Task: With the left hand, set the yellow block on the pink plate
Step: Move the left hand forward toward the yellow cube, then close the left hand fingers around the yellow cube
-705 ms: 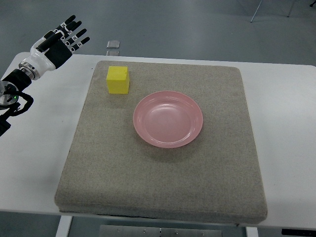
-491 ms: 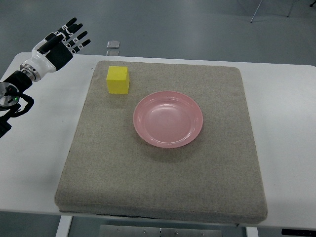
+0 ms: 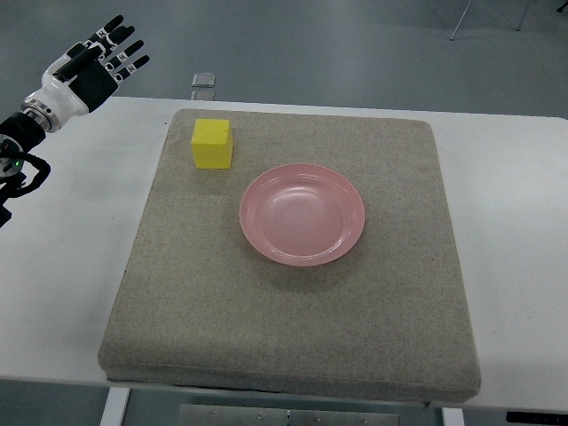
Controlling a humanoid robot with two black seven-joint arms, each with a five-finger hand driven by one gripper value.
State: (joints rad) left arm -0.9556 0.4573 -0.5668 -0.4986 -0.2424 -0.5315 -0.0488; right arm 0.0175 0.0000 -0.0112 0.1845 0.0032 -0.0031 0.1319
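A yellow block [image 3: 213, 144] sits on the grey mat [image 3: 293, 319] near its far left corner. The pink plate [image 3: 302, 214] lies in the middle of the mat, to the right of and nearer than the block, with nothing in it. My left hand [image 3: 93, 62] hovers at the top left of the picture, beyond the table's far left corner and well away from the block. Its black fingers [image 3: 122, 49] are spread and hold nothing. The right arm does not show.
The mat covers most of a white table [image 3: 75, 266]. A small grey object [image 3: 204, 81] lies on the floor just beyond the table's far edge. A chair leg [image 3: 461, 18] shows at the top right.
My left hand has drifted up and to the left, further from the block. Block and plate have not moved.
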